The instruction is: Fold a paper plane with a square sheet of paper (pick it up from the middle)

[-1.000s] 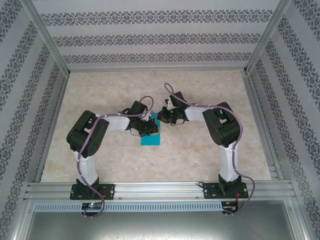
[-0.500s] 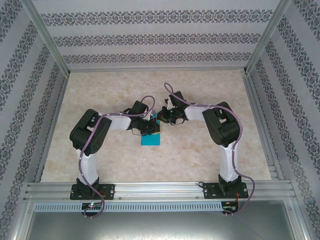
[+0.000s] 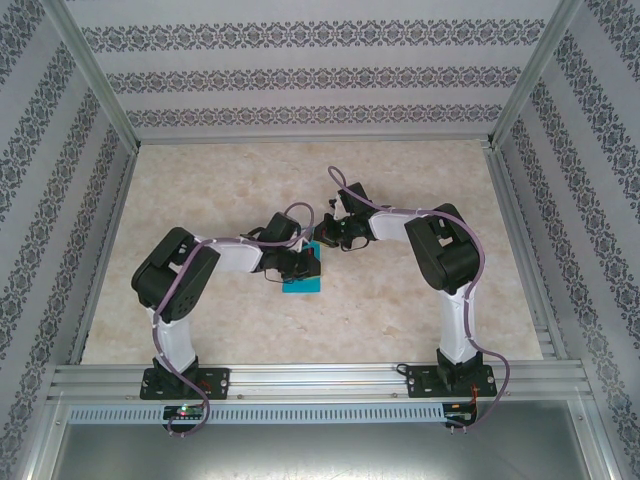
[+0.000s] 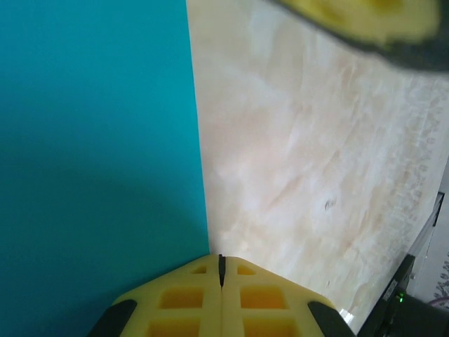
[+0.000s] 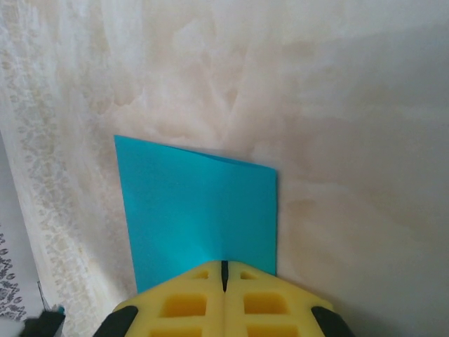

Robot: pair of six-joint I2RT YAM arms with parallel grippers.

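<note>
The teal-blue sheet of paper (image 3: 303, 280) lies flat on the marble table as a folded rectangle. The paper plane is out of view. My left gripper (image 3: 306, 264) is shut with its tips down at the sheet's edge. In the left wrist view the paper (image 4: 98, 161) fills the left half and the shut tips (image 4: 221, 260) sit right beside its straight edge. My right gripper (image 3: 326, 240) is shut at the sheet's far end. In the right wrist view its tips (image 5: 224, 265) rest at the near edge of the paper (image 5: 200, 210).
A tip of the right gripper's yellow fingers (image 4: 365, 17) shows blurred at the top of the left wrist view. Aluminium frame rails (image 3: 520, 250) and patterned walls bound the marble table (image 3: 400, 310). Both arms reach inward and nearly meet at mid-table.
The left arm has drawn back toward the near side, its shut gripper sliding a little along the paper. The right arm and the paper have stayed put.
</note>
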